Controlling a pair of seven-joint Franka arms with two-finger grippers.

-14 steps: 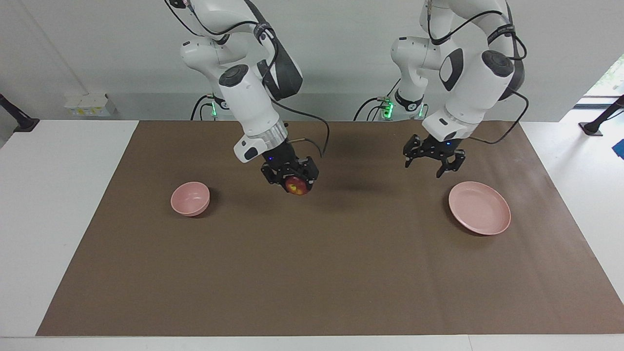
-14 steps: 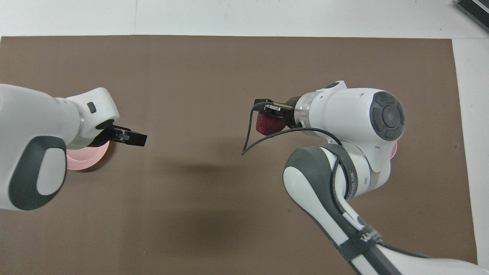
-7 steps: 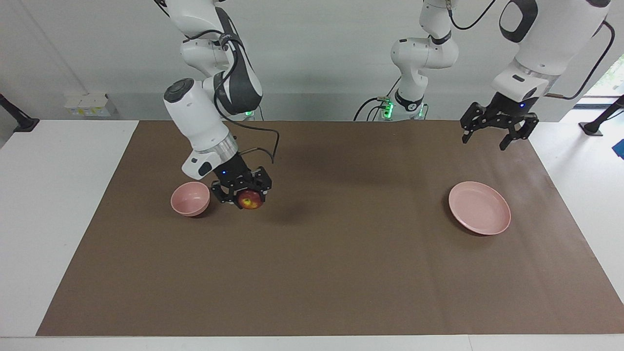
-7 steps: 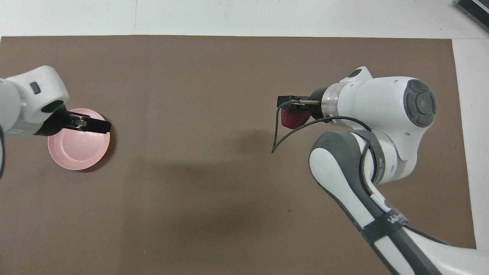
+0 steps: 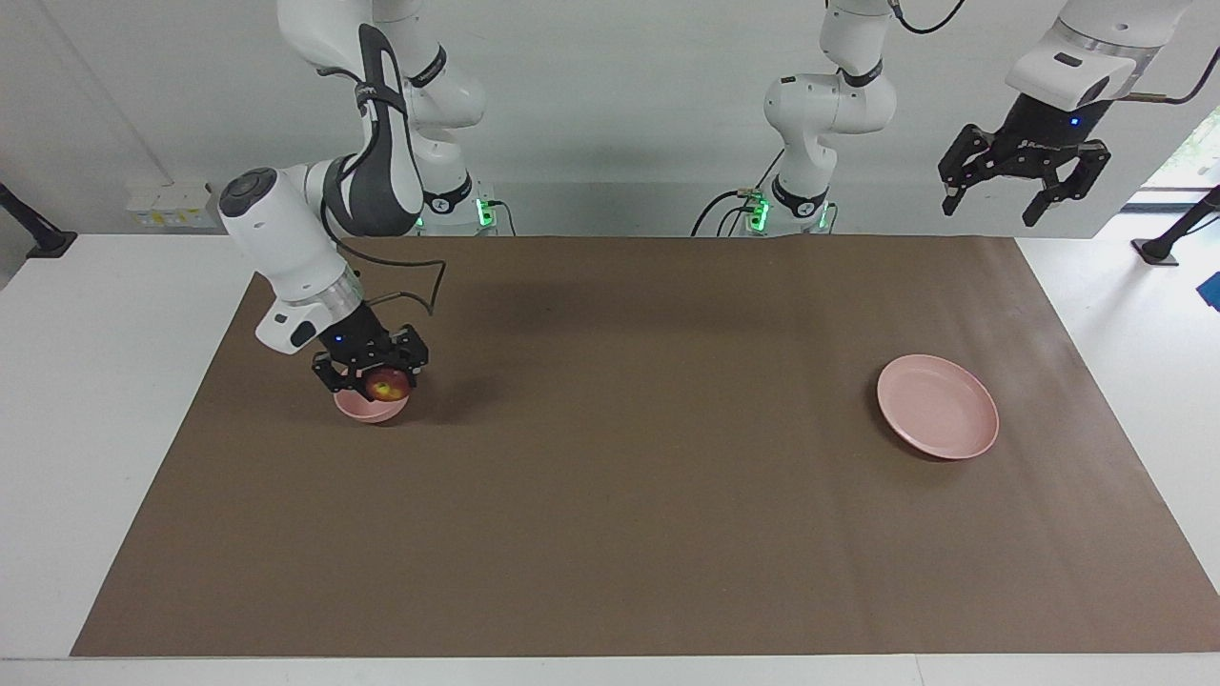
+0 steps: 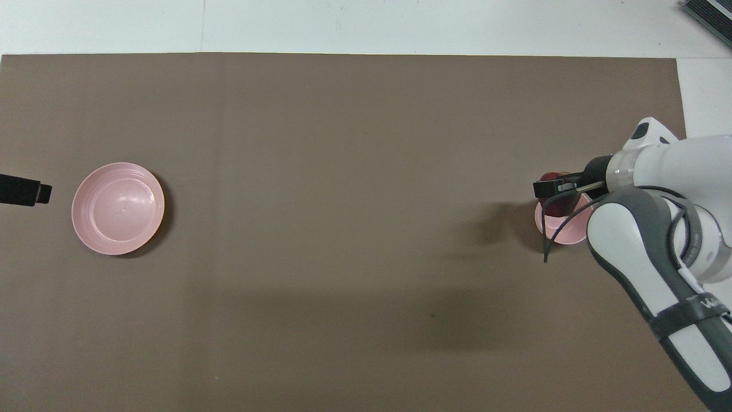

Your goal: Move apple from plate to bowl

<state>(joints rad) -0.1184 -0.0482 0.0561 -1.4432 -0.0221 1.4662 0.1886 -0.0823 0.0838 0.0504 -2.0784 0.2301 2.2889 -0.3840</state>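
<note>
Across the last second my right arm swung the apple point(image 5: 386, 386) from over the middle of the brown mat point(image 5: 629, 495) to the right arm's end of the counter point(image 5: 105, 381), so that the right gripper point(image 5: 372, 373) now hung directly over the bowl point(image 5: 370, 408), its jaws clamped on the fruit. From the facing view the apple sat just above the bowl's rim, perhaps already dipping inside; I could not tell whether it touched. Meanwhile the left gripper point(image 5: 1025, 176) had climbed high and drawn back toward the left arm's end, jaws spread wide and holding nothing, waiting well above the counter. That left the plate point(image 5: 938, 406) bare and fully exposed on the mat. Overhead, most of the bowl showed beneath the right gripper. I judged the carry essentially finished: what remained was a short lowering and a release, with little risk beyond the apple bouncing or tipping the small bowl.
</note>
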